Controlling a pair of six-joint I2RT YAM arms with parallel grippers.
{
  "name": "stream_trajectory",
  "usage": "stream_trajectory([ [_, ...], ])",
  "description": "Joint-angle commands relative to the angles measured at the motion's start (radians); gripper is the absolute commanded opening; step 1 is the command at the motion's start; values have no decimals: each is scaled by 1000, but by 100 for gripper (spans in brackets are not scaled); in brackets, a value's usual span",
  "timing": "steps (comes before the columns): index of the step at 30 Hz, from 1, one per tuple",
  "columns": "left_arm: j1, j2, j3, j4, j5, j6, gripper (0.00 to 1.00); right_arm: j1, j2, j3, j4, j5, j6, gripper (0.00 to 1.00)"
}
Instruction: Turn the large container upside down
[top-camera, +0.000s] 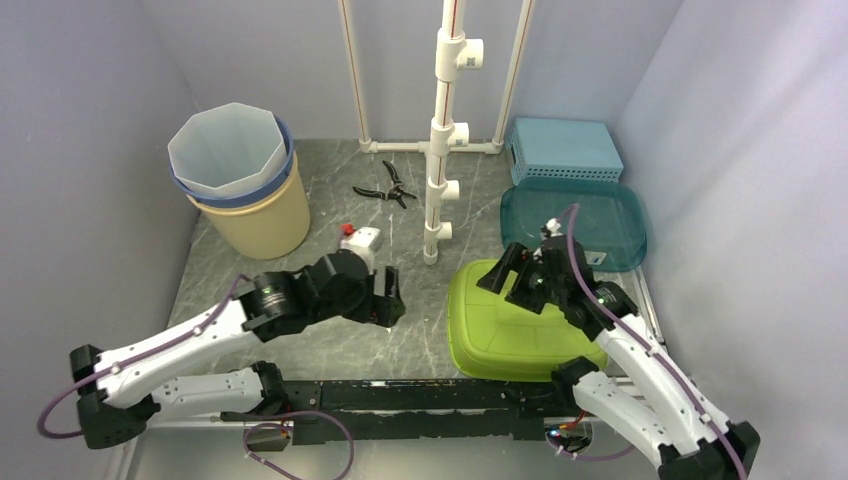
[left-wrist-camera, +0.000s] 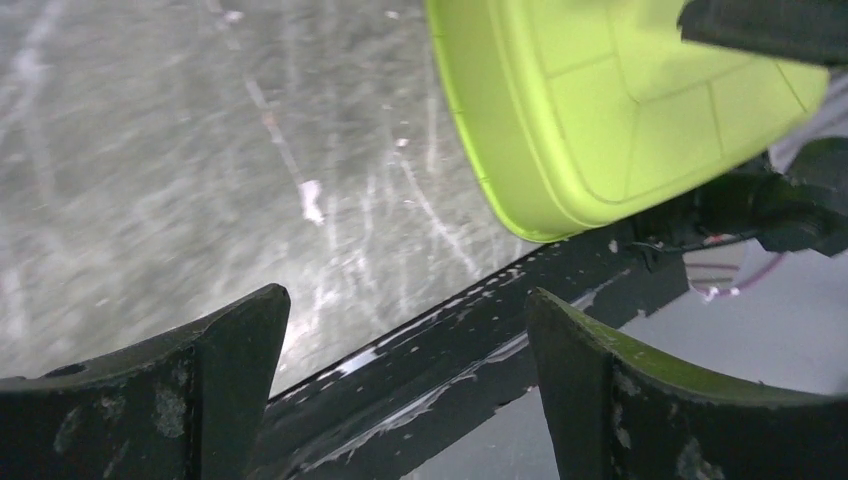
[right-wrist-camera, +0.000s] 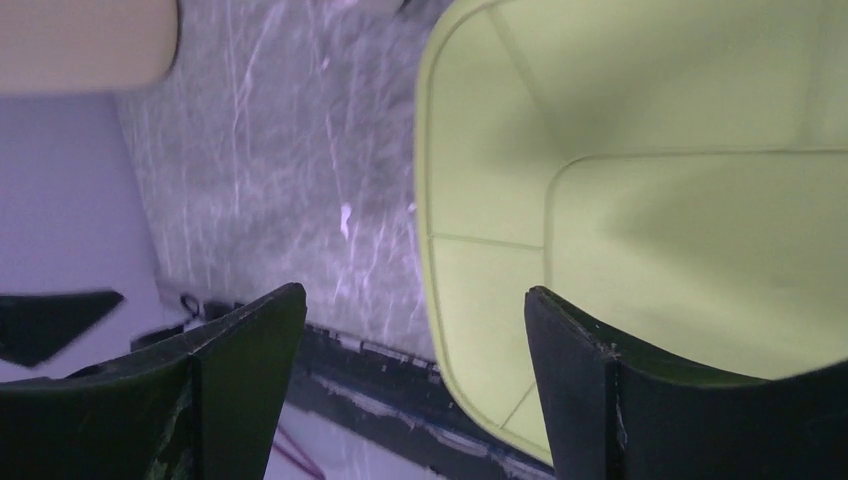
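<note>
on the left, the left gripper (top-camera: 390, 300) hangs low over the bare grey table (top-camera: 330, 350), its jaws spread wide with nothing between them — its own wrist view shows only tabletop and the black front rail in the gap. just to its right, at the near right of the table and partly over that rail, lies the large container (top-camera: 510, 335), a lime-green plastic tub; it looks to be resting on its rim with the flat base uppermost, so the turn may already be made, though the open side is hidden and i cannot be sure. above its far left corner sits the right gripper (top-camera: 520, 278), jaws also apart and holding nothing, one finger over the green base and the other past its edge. as a judgement: the tub should be light and fairly stiff, thin-walled with some flex, and its smooth, glossy skin will be slippery — the broad base and sloping walls offer nothing a claw can span. the flared rim along the table is the place to pinch, ideally one arm on each of two opposite edges, since a single corner hold would let it twist.
</note>
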Motion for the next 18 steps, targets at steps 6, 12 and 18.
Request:
stream_trajectory([
  [6,-3,-74,198,-411,-318,-73,94,417,256,112,139,244,144,83],
  [12,-3,-55,222,-459,-330,-103,94,562,513,239,159,332,161,84],
  [18,-2,-92,207,-429,-308,-108,94,620,740,376,84,414,168,85],
])
